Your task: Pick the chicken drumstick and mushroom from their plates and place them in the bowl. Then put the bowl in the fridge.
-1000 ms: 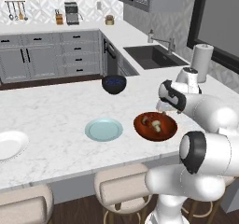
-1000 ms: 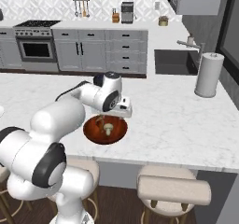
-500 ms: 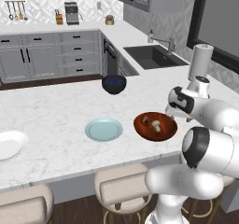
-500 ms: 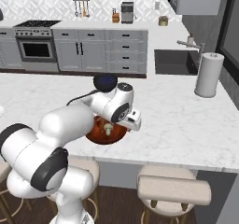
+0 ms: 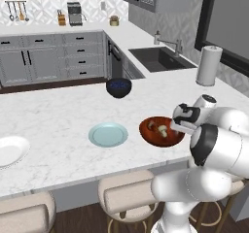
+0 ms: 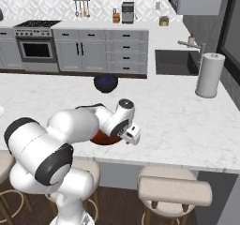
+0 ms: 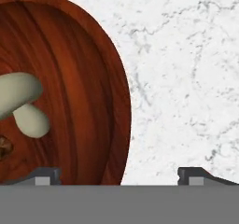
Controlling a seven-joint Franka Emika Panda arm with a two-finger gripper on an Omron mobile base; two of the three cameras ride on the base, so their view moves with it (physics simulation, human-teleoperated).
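White plate (image 5: pixel 9 150): you see it far left of the pincer, bare, on the worktop (image 5: pixel 58 120).
Light blue plate (image 5: pixel 108 134): left of the pincer, bare, just beside the bowl.
Bowl (image 5: pixel 153 135): at the pincer's left side, on the worktop.
Mushroom (image 7: pixel 21 101): lies in the bowl.
Chicken drumstick (image 5: pixel 151 126): lies in the bowl beside the mushroom.
Pincer (image 7: pixel 119 174): you have it wide, holding nothing, astride the bowl's right rim.

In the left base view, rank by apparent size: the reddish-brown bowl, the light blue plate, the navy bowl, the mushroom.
1. Reddish-brown bowl and light blue plate: they look alike, and the arm hides part of the bowl.
2. Navy bowl, though farther from the camera.
3. Mushroom, smallest.
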